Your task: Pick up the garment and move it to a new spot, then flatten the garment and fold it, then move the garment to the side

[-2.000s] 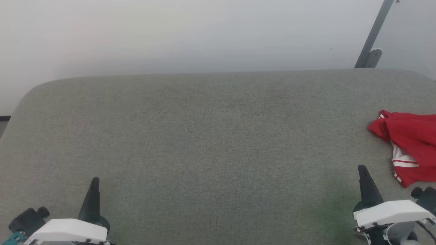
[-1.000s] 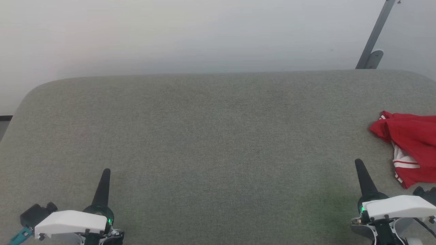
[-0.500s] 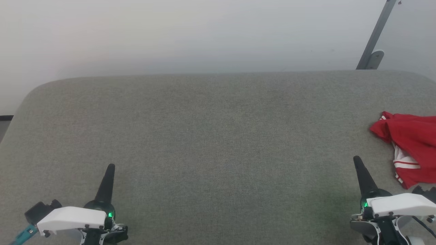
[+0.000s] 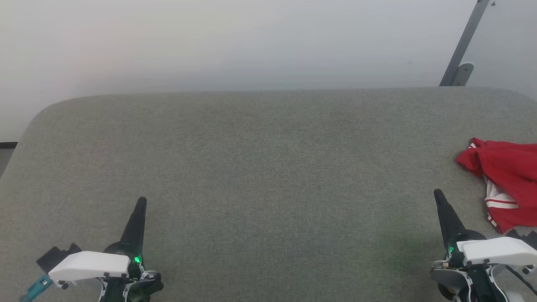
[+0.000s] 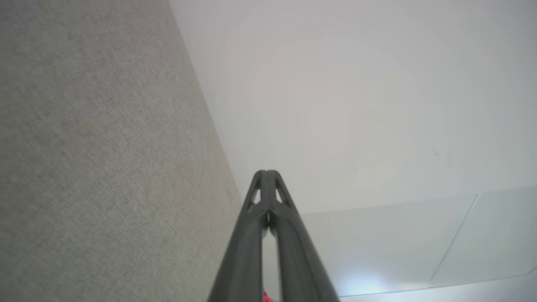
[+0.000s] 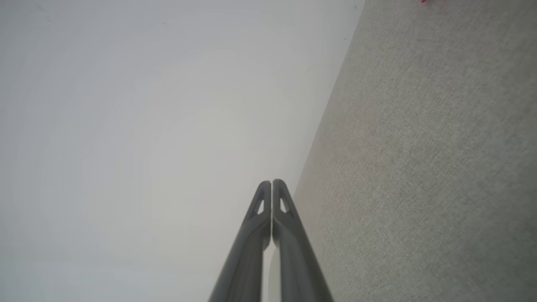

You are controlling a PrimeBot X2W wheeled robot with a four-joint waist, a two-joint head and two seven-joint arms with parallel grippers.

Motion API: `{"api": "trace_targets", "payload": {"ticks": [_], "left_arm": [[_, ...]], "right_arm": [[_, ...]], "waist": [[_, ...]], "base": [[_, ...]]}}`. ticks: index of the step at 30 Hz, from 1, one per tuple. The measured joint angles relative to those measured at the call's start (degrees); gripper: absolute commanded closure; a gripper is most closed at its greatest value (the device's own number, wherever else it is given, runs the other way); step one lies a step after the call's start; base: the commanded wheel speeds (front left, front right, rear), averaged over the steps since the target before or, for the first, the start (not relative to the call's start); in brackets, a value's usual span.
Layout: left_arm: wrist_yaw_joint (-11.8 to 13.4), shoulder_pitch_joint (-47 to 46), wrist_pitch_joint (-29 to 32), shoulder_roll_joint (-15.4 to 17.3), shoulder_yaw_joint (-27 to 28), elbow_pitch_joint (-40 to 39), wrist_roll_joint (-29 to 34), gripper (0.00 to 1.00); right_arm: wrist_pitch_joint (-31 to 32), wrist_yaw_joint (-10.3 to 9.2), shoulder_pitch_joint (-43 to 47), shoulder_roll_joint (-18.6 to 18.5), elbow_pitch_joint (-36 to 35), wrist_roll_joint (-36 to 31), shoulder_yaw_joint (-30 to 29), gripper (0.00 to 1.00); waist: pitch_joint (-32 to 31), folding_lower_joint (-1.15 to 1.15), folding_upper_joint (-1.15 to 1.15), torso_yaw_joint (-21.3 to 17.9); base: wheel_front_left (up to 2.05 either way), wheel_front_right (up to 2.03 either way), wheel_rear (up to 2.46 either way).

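The garment (image 4: 509, 176), bright red with white panels and striped trim, lies crumpled at the far right of the grey fabric surface (image 4: 268, 167), partly cut off by the head view's right edge. My right gripper (image 4: 437, 193) is shut at the lower right, its tip a short way left of and nearer than the garment, not touching it. My left gripper (image 4: 142, 200) is shut at the lower left, far from the garment. In the wrist views the left gripper (image 5: 267, 173) and the right gripper (image 6: 271, 182) show fingers pressed together with nothing between them.
A pale wall (image 4: 251, 42) rises behind the surface's rounded far edge. A grey metal post (image 4: 461, 46) with a bracket stands at the back right. The wide middle of the surface lies between my two grippers.
Both grippers have crept forward over the surface, the left one also shifting a little toward the middle. The garment has stayed where it was.
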Motion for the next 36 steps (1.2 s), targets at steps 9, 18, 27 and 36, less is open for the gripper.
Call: {"api": "trace_targets", "payload": {"ticks": [9,18,27,36], "left_arm": [[0.0,-0.41,0.91,-0.63,0.03,-0.03,-3.03,1.0],[0.0,-1.01,1.88,-1.13,0.09,-0.07,-5.58,1.0],[0.0,-1.21,2.37,-1.43,0.11,-0.09,-7.44,1.0],[0.0,-1.21,2.37,-1.43,0.11,-0.09,-7.44,1.0]], "right_arm": [[1.01,0.0,-0.32,0.01,-0.16,4.02,0.07,1.0],[1.93,0.0,-0.59,0.02,-0.38,7.75,0.11,1.0],[2.43,0.0,-0.71,0.03,-0.48,9.72,0.13,1.0],[2.43,0.0,-0.71,0.04,-0.48,9.72,0.13,1.0]], "waist": [[-0.05,0.0,0.0,0.08],[-0.09,0.0,0.0,0.16],[-0.11,0.0,0.0,0.2],[-0.12,0.0,0.0,0.2]], "base": [[0.0,0.0,0.0],[0.0,0.0,0.0],[0.0,0.0,0.0],[0.0,0.0,0.0]]}}
